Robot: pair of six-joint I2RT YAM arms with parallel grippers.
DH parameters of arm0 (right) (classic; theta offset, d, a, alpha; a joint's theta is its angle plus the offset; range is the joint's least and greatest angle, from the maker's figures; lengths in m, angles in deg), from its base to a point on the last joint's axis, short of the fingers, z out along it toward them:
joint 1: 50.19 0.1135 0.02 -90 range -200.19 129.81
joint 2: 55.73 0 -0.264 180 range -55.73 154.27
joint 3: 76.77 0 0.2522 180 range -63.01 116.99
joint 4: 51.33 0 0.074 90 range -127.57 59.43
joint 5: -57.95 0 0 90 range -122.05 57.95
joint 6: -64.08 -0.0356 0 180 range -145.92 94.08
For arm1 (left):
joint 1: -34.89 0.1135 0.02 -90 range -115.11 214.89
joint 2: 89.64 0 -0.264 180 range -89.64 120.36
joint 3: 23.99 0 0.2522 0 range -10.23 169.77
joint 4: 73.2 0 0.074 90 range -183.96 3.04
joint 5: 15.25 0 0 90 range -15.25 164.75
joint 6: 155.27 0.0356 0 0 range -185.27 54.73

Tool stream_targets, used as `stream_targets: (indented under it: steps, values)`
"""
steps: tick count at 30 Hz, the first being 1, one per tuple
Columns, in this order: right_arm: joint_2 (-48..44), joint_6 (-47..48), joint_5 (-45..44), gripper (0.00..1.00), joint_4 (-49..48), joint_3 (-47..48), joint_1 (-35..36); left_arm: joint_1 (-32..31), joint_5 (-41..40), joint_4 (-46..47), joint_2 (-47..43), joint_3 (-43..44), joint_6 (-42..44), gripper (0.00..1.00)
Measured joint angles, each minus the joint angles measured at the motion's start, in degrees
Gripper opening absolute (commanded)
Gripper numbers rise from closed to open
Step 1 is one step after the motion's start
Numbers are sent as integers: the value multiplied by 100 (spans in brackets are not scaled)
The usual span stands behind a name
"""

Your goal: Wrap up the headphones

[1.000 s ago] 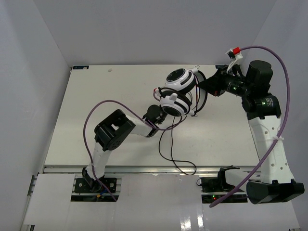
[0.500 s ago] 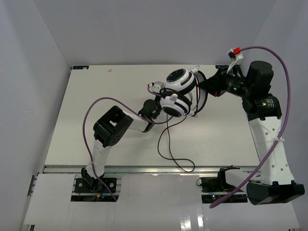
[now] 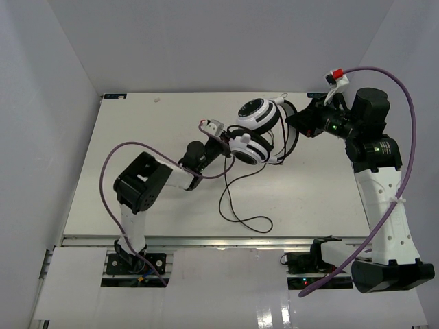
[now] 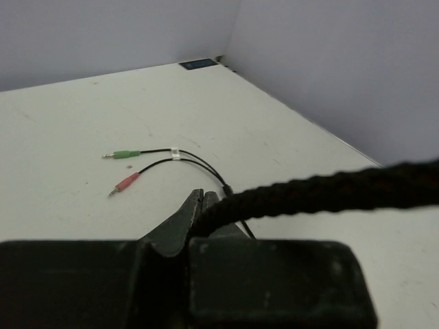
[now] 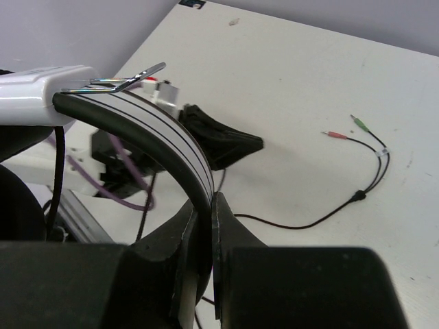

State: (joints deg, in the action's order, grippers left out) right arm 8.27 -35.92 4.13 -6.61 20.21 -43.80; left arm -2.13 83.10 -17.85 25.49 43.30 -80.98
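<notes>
Top view, front to back. Slack of the thin black cord (image 3: pixel 221 200) lies in a loose loop on the white counter (image 3: pixel 137 123), close to its front edge and between the two arm bases.

The left fingers (image 4: pixel 180 223) are pressed together on the cord, which looks braided in the left wrist view and leaves them to the right. They sit just beside the headphones (image 3: pixel 250 145), on the left of these.

The headphones are near the middle of the counter, toward its back and right. The two white ear cups (image 3: pixel 258 112) sit one behind the other, with turns of cord around them.

The right fingers (image 5: pixel 184 236) are clamped on the headband (image 5: pixel 175 147), which is white with thin black stripes and arches up and left from them. I cannot tell whether the cups rest on the counter.

Farther back, the cord's free end splits in two and ends in a green plug (image 4: pixel 125 154) and a pink plug (image 4: pixel 126 182), both flat on the counter.

A dark label (image 4: pixel 199 64) sits at the far left corner. Its print is too small to read.
</notes>
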Motion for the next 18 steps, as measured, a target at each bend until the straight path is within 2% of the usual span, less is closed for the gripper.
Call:
stream_targets:
  steps: [5,9,14,18]
  values:
    - [97,427,-297,8,171,1,0,519,1854,-755,-1164,-146,-66,0]
    - [199,1018,-115,8,337,2,-4,983,3393,-1469,-1870,-134,-126,0]
    - [223,1964,46,8,666,54,71,1626,4904,-2505,-1949,-67,-448,0]
    - [225,2619,-99,8,926,66,462,1981,5452,-4201,-1618,658,-225,0]
